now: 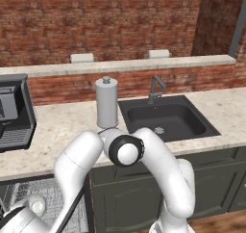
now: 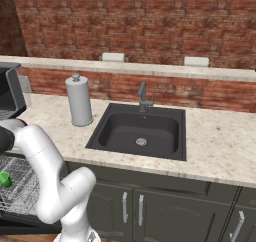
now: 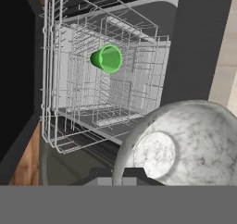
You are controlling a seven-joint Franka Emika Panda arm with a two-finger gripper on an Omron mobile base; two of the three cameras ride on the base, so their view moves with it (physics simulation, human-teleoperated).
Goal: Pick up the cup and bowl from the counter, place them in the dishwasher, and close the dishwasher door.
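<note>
In the hand view my gripper [image 3: 123,173] is shut on the rim of the bowl [image 3: 185,140], a glossy, pale, marbled bowl that hangs close to the camera at the lower right. Beyond it the dishwasher's white wire rack [image 3: 69,93] is pulled out. The green cup [image 3: 107,59] lies on its side inside the rack, its mouth facing me. It also shows in the right base view as the cup [image 2: 5,179] in the rack [image 2: 22,186] at the far left. The dishwasher door [image 3: 65,170] lies open under the rack. The counter [image 1: 62,126] runs above it.
A tall grey lidded canister [image 1: 106,103] stands on the counter left of the black sink [image 1: 166,117] and its faucet [image 1: 155,88]. A black coffee machine [image 1: 14,111] sits at the far left. Dark cabinet doors [image 2: 135,206] run under the counter. My arm's elbow [image 1: 126,150] bends in front.
</note>
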